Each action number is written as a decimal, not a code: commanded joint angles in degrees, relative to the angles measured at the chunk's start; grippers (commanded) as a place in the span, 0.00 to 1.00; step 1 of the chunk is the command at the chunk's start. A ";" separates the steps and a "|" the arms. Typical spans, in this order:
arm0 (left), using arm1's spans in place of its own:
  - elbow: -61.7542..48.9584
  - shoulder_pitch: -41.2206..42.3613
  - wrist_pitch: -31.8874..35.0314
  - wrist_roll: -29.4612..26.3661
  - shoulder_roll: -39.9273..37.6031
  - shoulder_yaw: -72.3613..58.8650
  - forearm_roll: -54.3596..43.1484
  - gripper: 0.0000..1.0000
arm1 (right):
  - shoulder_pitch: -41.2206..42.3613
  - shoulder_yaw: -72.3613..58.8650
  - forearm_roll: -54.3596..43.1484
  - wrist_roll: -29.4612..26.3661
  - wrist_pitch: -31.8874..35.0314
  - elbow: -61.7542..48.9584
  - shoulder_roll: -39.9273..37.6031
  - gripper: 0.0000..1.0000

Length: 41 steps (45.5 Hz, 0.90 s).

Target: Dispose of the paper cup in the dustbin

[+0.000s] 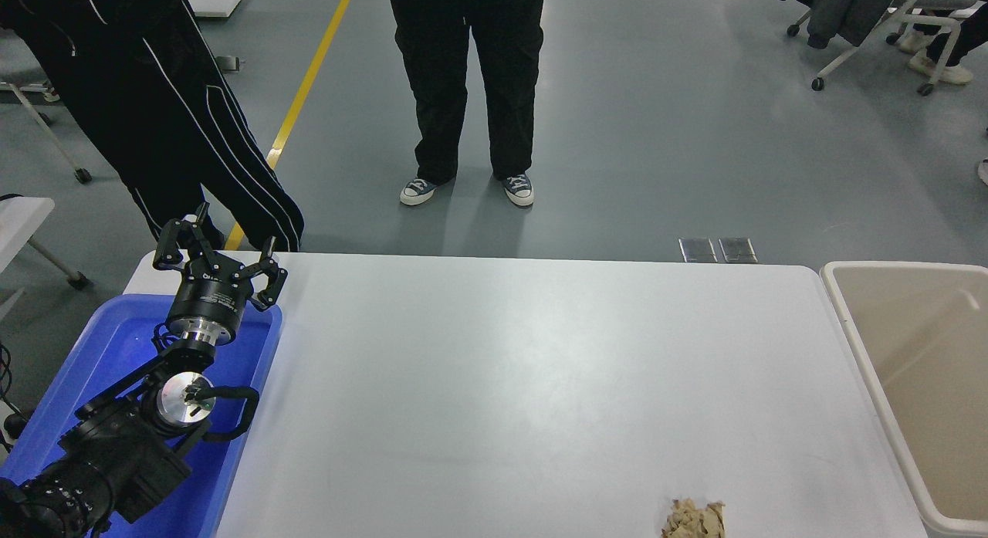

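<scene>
- My left pincer (216, 248) is parked at the lower left, over the far end of the blue bin (93, 384), pointing away from me toward the far edge of the surface (502, 384).
- Its black fingers (174, 241) are spread apart, with nothing between them.
- My right arm and pincer do not show anywhere in this view.
- Dustbin (849, 322) sits off the right end of the surface, its thick pale rim just beside the surface's edge. Its long axis runs near to far, and the open mouth faces up. Part of it is cut off by the picture's right and bottom edges.
- Cup: I cannot find it. The part of the dustbin's inside that shows is plain beige. So its heading and long axis cannot be told.
- A crumpled tan wad (695, 519) lies at the near edge of the surface, toward the right, well apart from the blue bin and near the dustbin's near corner.
- Two people in black trousers stand beyond the far side: one (154, 121) at the upper left, close to the surface's far left corner, another (467, 90) farther back near the middle, feet on the grey floor.
</scene>
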 commanded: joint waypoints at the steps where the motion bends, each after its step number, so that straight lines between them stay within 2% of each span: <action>1: 0.00 -0.01 0.00 0.00 0.00 0.00 0.00 1.00 | 0.62 0.19 -0.18 -0.08 0.12 -1.05 0.44 0.99; 3: 0.00 -0.01 0.00 0.00 0.00 0.00 0.09 1.00 | 0.80 0.46 0.08 0.01 1.26 -0.62 0.18 0.99; 8: 0.00 -0.01 0.00 0.00 0.00 0.00 0.00 1.00 | 1.15 5.01 1.05 0.01 8.81 -0.70 -0.53 0.99; 16: 0.00 -0.01 0.00 0.00 0.00 0.09 0.00 1.00 | 2.12 16.97 1.05 0.89 12.33 2.19 -2.10 0.99; 22: 0.00 -0.01 0.00 0.00 0.00 0.00 0.00 1.00 | 2.38 26.63 0.88 3.96 12.52 13.78 -6.41 0.99; 33: 0.00 -0.01 0.09 0.00 0.00 0.00 0.09 1.00 | -0.86 42.37 -1.14 4.84 11.02 33.30 -11.69 0.99; 41: 0.00 -0.01 0.00 0.00 0.00 0.00 0.00 1.00 | -9.29 61.07 -11.15 7.92 9.97 47.89 -11.52 0.99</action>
